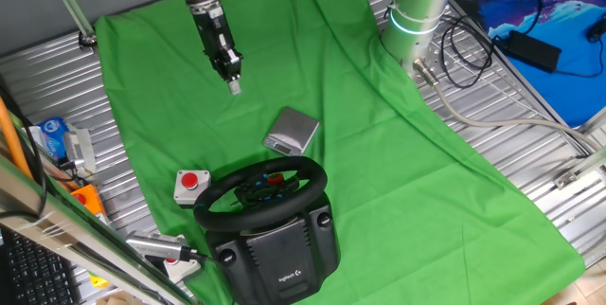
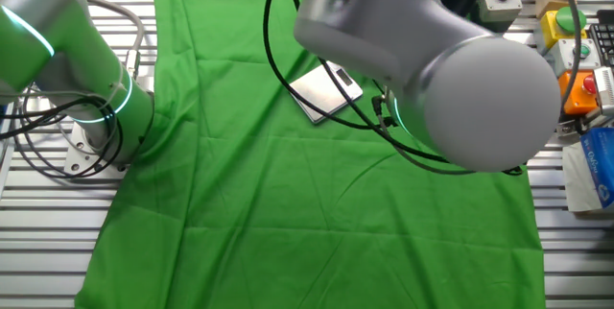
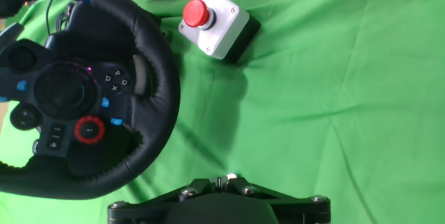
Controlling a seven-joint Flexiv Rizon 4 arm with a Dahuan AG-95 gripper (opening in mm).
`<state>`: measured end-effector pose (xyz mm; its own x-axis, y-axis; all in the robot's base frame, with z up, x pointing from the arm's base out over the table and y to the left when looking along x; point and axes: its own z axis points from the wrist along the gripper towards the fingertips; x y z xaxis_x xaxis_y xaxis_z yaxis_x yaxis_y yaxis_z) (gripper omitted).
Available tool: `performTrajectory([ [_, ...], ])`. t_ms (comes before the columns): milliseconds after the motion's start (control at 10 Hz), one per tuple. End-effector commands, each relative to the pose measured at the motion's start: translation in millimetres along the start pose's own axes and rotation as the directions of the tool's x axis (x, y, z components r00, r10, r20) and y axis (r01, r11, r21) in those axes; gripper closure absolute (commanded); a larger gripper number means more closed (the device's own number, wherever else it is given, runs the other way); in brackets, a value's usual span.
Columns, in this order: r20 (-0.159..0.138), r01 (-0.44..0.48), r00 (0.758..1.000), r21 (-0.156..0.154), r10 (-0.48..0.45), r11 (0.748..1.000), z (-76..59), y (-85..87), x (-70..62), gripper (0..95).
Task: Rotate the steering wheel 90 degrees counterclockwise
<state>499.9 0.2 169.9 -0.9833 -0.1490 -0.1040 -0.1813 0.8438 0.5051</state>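
Observation:
The steering wheel point(image 1: 263, 189), a black round rim with red and blue hub buttons, sits on its dark grey base point(image 1: 284, 248) near the front of the green cloth. In the hand view it fills the left side point(image 3: 66, 88), with a blue mark at the top of the rim. My gripper point(image 1: 233, 83) hangs above the cloth, well behind the wheel and apart from it. Its fingertips are together and hold nothing. In the hand view the gripper point(image 3: 227, 177) is at the bottom edge, to the right of the rim. The other fixed view hides the wheel behind the arm.
A small white box with a red button point(image 1: 190, 185) stands just left of the wheel, but right of it in the hand view point(image 3: 215, 22). A flat grey scale lies behind the wheel point(image 2: 326, 88). The arm base point(image 1: 417, 11) stands at the back right. Clutter lines the table's left edge.

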Motion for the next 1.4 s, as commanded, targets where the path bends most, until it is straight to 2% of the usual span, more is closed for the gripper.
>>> performTrajectory([
  [100, -0.037, 0.033, 0.999, 0.069, -0.030, 0.997, -0.1, -0.1, -0.1, 95.0],
  [200, -0.061, 0.060, 0.997, 0.131, -0.052, 0.990, -0.1, -0.1, -0.1, 95.0],
  [600, -0.079, 0.075, 0.995, 0.171, -0.062, 0.982, -0.1, -0.1, -0.1, 95.0],
  [1400, -0.085, 0.092, 0.993, 0.160, -0.079, 0.983, -0.1, -0.1, -0.1, 95.0],
])
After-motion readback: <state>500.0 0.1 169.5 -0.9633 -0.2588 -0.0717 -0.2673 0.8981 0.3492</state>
